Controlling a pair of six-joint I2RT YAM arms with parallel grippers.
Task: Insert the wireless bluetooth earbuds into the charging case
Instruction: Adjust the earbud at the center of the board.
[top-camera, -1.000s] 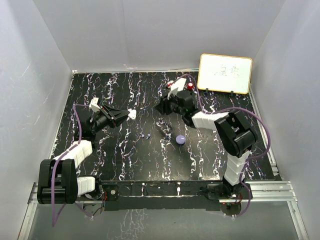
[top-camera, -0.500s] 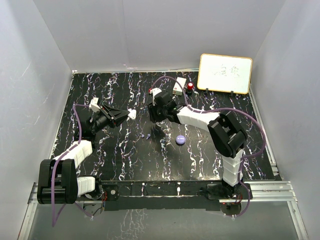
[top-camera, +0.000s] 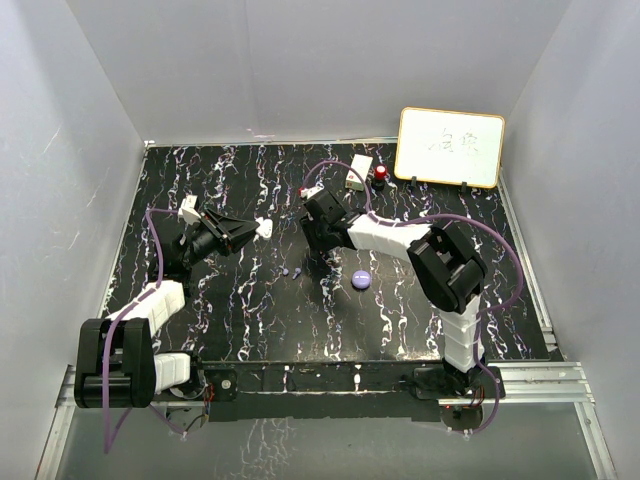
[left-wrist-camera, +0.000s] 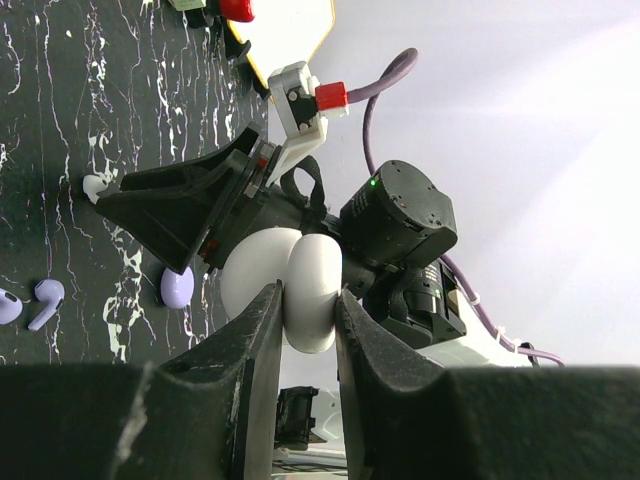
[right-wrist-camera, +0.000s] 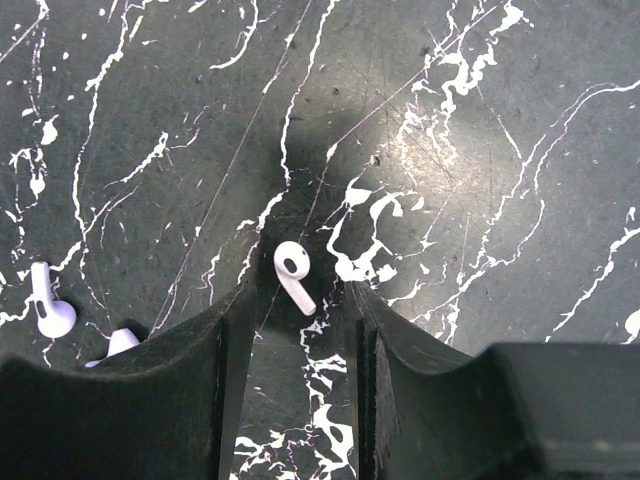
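My left gripper (top-camera: 256, 229) is shut on a white round charging case (left-wrist-camera: 310, 290) and holds it above the table's left half. My right gripper (right-wrist-camera: 300, 300) is open and points down at the table. A white earbud (right-wrist-camera: 293, 272) lies on the table between its fingers, touching neither. Two purple earbuds (right-wrist-camera: 48, 305) lie to the left of it; they also show in the top view (top-camera: 290, 271). A purple round case (top-camera: 361, 280) sits shut on the table, right of the right gripper (top-camera: 318, 246).
A whiteboard (top-camera: 450, 147) stands at the back right. A red knob (top-camera: 380, 173) and a small white box (top-camera: 358, 172) sit beside it. Grey walls enclose the black marbled table (top-camera: 230, 320) on three sides.
My right arm has moved lower over the table's middle and now stands over the white earbud. My left arm has not moved.
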